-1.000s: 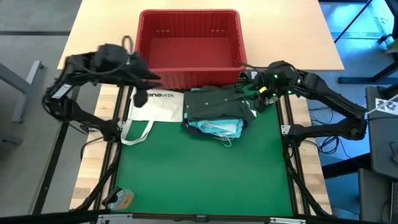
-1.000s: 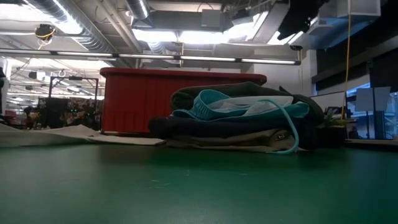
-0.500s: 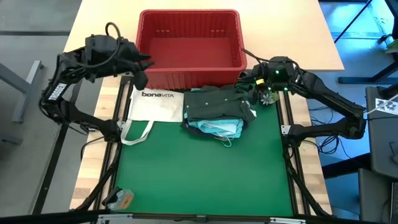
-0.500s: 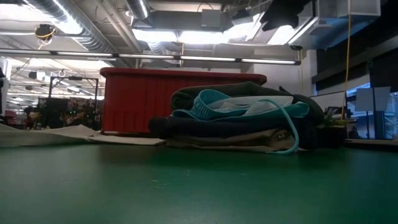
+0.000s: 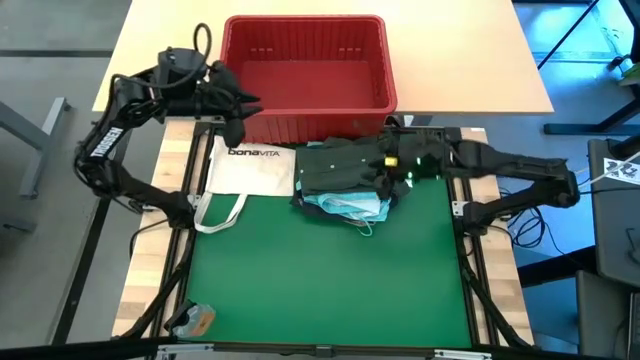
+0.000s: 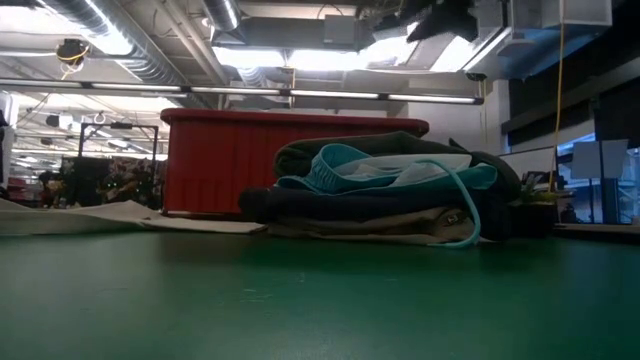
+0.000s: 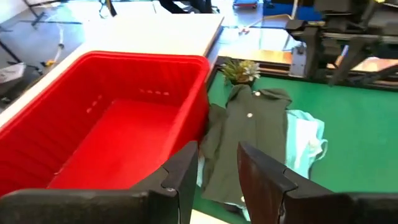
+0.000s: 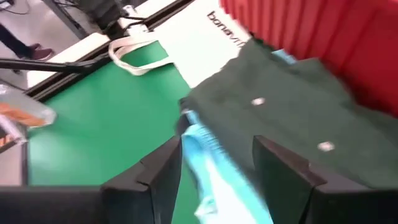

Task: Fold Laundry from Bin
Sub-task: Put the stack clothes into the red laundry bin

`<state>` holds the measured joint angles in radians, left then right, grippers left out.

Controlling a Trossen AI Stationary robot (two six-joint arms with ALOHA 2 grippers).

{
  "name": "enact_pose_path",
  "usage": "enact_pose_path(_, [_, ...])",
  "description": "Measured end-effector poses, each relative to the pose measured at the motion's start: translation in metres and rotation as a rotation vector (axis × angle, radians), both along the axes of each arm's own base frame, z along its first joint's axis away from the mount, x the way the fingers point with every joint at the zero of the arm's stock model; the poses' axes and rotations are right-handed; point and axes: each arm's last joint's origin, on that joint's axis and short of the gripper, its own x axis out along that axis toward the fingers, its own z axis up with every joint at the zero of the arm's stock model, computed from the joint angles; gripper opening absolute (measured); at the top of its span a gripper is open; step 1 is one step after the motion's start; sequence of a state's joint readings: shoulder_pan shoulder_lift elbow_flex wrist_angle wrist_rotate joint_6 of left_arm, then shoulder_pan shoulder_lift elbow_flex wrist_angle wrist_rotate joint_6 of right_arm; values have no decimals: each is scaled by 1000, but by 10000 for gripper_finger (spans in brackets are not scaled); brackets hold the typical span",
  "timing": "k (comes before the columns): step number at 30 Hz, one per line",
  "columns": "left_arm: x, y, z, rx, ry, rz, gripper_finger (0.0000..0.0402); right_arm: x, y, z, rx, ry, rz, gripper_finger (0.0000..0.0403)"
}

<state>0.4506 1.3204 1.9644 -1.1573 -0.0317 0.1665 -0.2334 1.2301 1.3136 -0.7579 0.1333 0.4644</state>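
Fingers of the right gripper (image 5: 385, 168) stand parted and grasp nothing; in the high view they sit over the right edge of the laundry (image 5: 345, 178), right of centre frame. Half a second earlier that gripper was further right, clear of the pile. The left gripper (image 5: 238, 112), upper left, has its fingers parted and empty at the left front corner of the bin (image 5: 305, 75), having shifted slightly right. A white tote bag (image 5: 250, 168) lies left of the pile on the green worktop (image 5: 330, 280).

Low view: laundry (image 6: 385, 190) stacked centre frame before the bin (image 6: 215, 160), unchanged.

Left wrist view: parted fingers (image 7: 180, 177) above the bin's near wall (image 7: 106, 118); dark green garment (image 7: 245, 140) beyond.

Right wrist view: parted fingers (image 8: 158, 174) directly over the dark green garment (image 8: 286, 112) and turquoise cloth (image 8: 214, 165).
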Motion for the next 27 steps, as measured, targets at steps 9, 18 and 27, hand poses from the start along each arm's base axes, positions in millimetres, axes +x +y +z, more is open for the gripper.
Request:
enact_pose_path(9, [33,1,-15,-80,45,-62,108,11,72,-4,139,-69,-81,195])
enact_pose_path(18, [85,12,-47,-128,170,-122,108,16,135,-36,269,-75,-376,195])
enact_pose_path(27, [130,24,-83,-192,261,-233,108,40,166,-61,336,-52,-315,195])
